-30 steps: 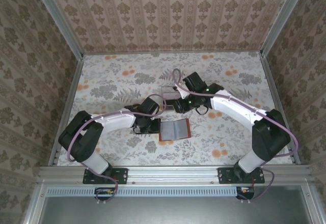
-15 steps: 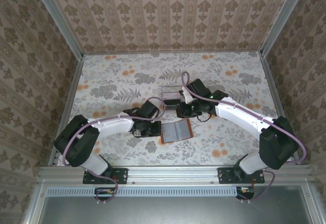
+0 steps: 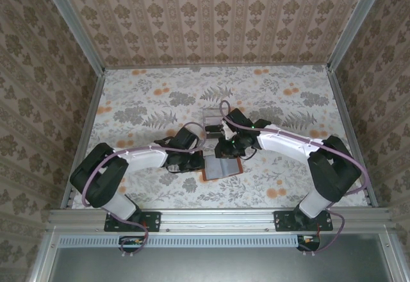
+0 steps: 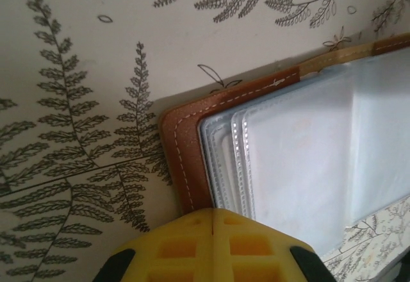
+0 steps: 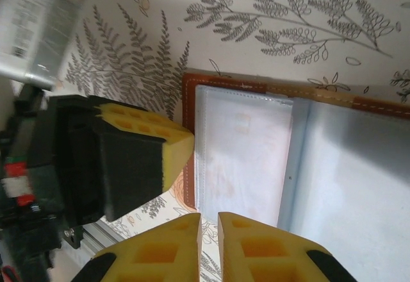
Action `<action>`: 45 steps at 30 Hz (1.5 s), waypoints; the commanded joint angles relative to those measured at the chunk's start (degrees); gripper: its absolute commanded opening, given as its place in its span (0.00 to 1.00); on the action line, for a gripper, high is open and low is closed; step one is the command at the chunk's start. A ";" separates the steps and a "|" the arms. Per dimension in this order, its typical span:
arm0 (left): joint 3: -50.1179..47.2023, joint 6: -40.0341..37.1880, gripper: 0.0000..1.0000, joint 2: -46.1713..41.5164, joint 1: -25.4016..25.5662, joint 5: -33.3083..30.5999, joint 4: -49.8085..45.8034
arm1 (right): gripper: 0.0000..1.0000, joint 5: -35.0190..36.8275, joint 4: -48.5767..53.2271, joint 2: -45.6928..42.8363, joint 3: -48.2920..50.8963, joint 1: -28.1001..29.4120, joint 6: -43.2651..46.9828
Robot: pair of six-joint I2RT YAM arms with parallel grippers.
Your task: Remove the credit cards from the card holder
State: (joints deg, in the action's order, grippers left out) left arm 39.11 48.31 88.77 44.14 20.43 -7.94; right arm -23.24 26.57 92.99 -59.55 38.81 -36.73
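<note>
The card holder (image 3: 221,165) lies open on the floral table, reddish-brown leather with pale grey-blue pockets (image 4: 301,160) (image 5: 256,147). Whether credit cards sit in those pockets I cannot tell. My left gripper (image 3: 193,163) (image 4: 213,216) is shut, and its yellow tips press down on the holder's left edge. My right gripper (image 3: 228,150) (image 5: 209,223) hovers over the holder's far side. Its jaws stand a narrow gap apart with nothing between them. A grey labelled part of my left arm, blurred, shows at the upper left of the right wrist view.
A small clear plastic tray (image 3: 214,116) stands just beyond the holder, close behind the right gripper. Both forearms converge over the middle of the table. Patterned walls (image 3: 38,102) enclose the left, right and back sides.
My right gripper has come back from the clear tray and dropped over the card holder, its jaws narrowing. The left gripper has stayed shut on the holder's left edge.
</note>
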 commanded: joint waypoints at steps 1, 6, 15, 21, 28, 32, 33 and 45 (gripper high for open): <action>-2.43 0.82 0.00 0.97 -0.30 0.45 0.64 | 0.16 -2.19 -1.54 2.59 -0.80 1.21 -2.75; -4.20 1.10 0.00 1.01 -0.54 1.12 2.46 | 0.16 -4.50 -3.54 6.73 -2.21 2.84 -3.89; -4.98 1.12 0.00 1.32 -0.73 1.64 3.11 | 0.18 -5.12 -5.75 12.57 -2.77 4.88 -6.69; -5.11 0.90 0.00 1.83 -0.86 1.81 3.11 | 0.24 1.78 0.65 12.79 -2.67 5.39 -4.96; -4.34 0.55 0.00 2.45 -0.91 2.16 2.67 | 0.29 7.53 6.65 11.09 -3.63 5.54 -3.09; -4.04 0.38 0.00 2.46 -0.90 2.15 2.09 | 0.34 11.70 10.23 9.72 -5.01 6.34 -1.75; -3.98 0.43 0.00 2.51 -0.90 2.16 2.03 | 0.35 12.87 11.26 9.43 -5.45 6.51 -1.43; -2.05 -0.50 0.00 3.07 -0.90 2.25 -0.12 | 0.51 25.69 22.00 7.96 -9.79 8.91 2.13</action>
State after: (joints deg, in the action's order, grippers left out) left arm 37.12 48.47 89.43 43.05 24.14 -2.74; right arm -3.46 42.22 103.07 -67.92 47.29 -35.75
